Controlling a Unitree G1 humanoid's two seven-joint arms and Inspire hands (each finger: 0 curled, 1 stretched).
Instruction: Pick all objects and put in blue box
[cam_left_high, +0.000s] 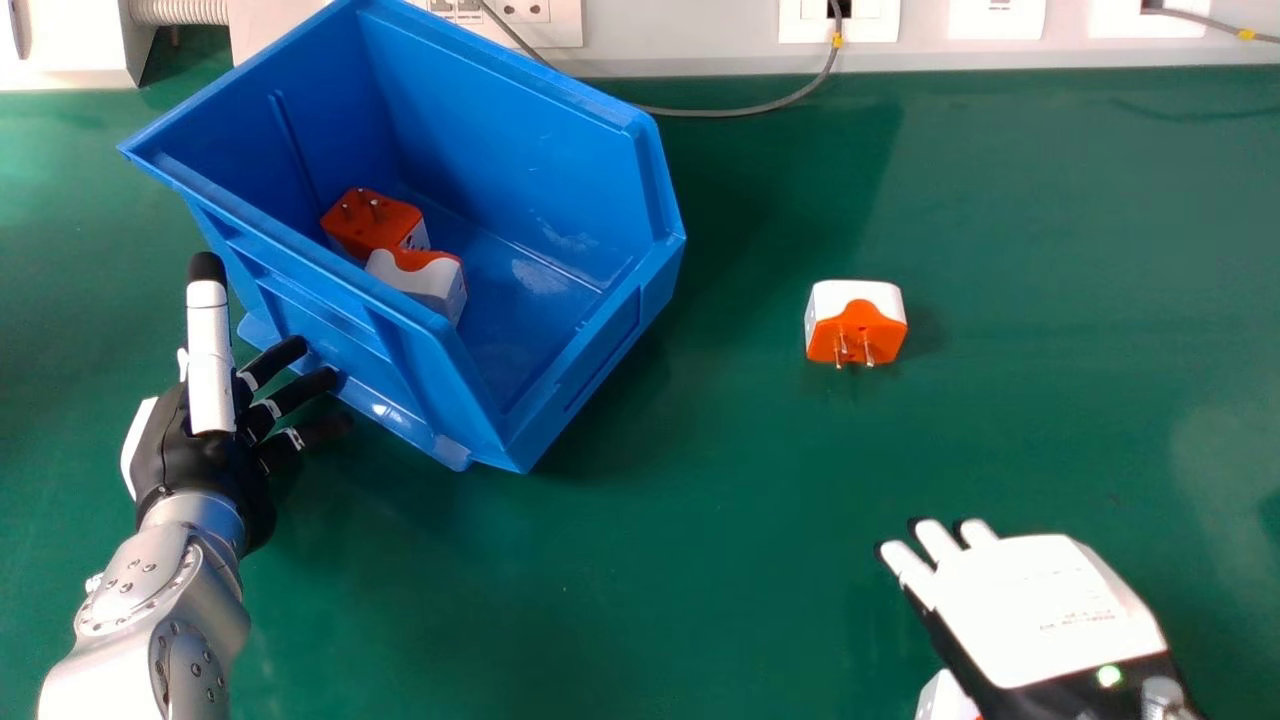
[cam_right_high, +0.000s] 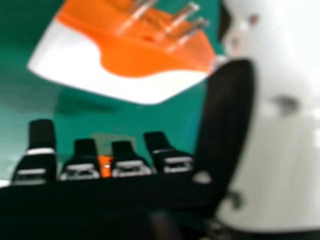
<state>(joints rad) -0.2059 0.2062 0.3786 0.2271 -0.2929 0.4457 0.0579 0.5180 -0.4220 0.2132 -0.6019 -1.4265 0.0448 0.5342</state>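
My right hand (cam_left_high: 1060, 605) has its fingers straight, gripping nothing, and the adapter (cam_left_high: 942, 700) I judge next sits on the green table (cam_left_high: 650, 600) just left of it, well apart from my relaxed left hand (cam_left_high: 208, 440).

Faint print (cam_left_high: 1078, 620), on right robot hand (cam_left_high: 1040, 600), seemingly too small to read

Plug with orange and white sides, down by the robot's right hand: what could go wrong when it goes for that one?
The plug lies right by the right hand's thumb, so a closing thumb might knock it away. Its bare metal pins stick out, so a finger could catch one and spoil the grip. Meanwhile, the left hand is close against the blue box; a bump there might shift it.
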